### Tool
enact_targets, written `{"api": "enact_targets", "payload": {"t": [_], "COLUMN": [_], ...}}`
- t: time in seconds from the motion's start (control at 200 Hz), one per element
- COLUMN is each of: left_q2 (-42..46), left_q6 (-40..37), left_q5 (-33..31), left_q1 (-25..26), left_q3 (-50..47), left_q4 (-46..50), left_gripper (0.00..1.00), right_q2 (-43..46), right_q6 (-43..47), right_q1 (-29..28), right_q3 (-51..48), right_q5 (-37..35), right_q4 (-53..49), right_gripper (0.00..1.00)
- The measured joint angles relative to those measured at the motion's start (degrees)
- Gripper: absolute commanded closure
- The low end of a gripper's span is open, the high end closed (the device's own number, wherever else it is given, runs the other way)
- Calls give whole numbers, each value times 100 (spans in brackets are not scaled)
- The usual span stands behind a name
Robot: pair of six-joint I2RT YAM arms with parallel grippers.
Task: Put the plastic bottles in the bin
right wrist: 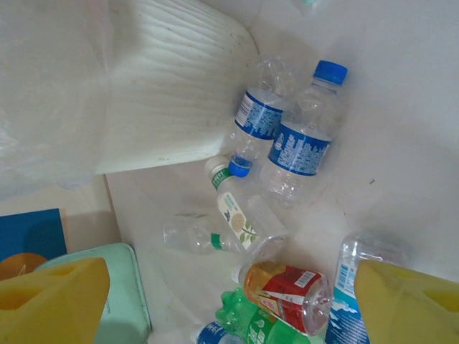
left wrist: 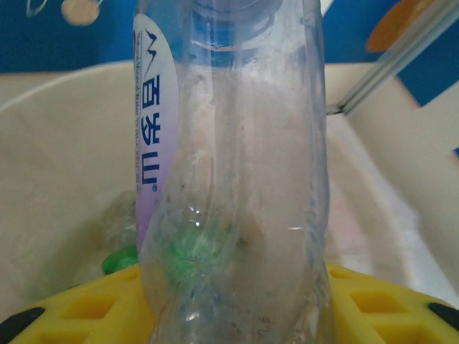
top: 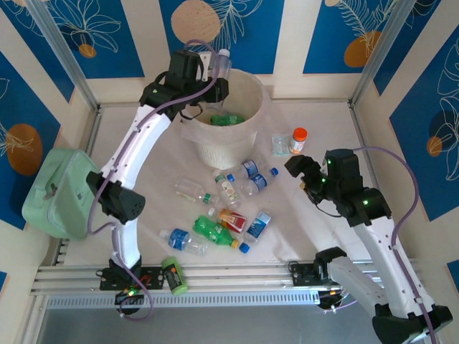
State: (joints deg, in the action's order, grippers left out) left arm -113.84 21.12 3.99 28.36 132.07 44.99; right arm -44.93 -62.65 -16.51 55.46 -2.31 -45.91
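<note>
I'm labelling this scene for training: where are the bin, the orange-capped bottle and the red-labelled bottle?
bin (top: 233, 147): top external view, on its ribbed side wall.
orange-capped bottle (top: 297, 143): top external view, on its body below the cap.
red-labelled bottle (right wrist: 287, 288): right wrist view, on its red label.

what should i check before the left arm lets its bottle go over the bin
1. left gripper shut on the clear bottle: ok
2. clear bottle above the bin opening: ok
3. room in the bin, green bottle lying low inside: ok
4. right gripper open, away from the bin, over the loose bottles: ok
5. bin will stay put when the bottle lands: cannot tell
</note>
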Motion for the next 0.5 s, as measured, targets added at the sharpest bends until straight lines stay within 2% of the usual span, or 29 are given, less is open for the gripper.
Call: {"api": "enact_targets", "payload": {"t": [0.15, 0.42, 0.5], "left_q2": [-240, -254, -254], "left_q6": [-2, -17, 7], "left_q5": [-63, -74, -70], "left_q1": [-85, -85, -85], "left_q3": [0, 0, 0], "left_q4": [256, 363, 365], "left_gripper": [50, 31, 29], "right_q2": [13, -63, -72], "right_q6": [-66, -136, -144], "right_q1": [-42, -133, -155], "right_q3": [-127, -273, -273], "right_q5": [17, 17, 15], "right_q4": [15, 90, 114], "right_gripper": [12, 12, 12]}}
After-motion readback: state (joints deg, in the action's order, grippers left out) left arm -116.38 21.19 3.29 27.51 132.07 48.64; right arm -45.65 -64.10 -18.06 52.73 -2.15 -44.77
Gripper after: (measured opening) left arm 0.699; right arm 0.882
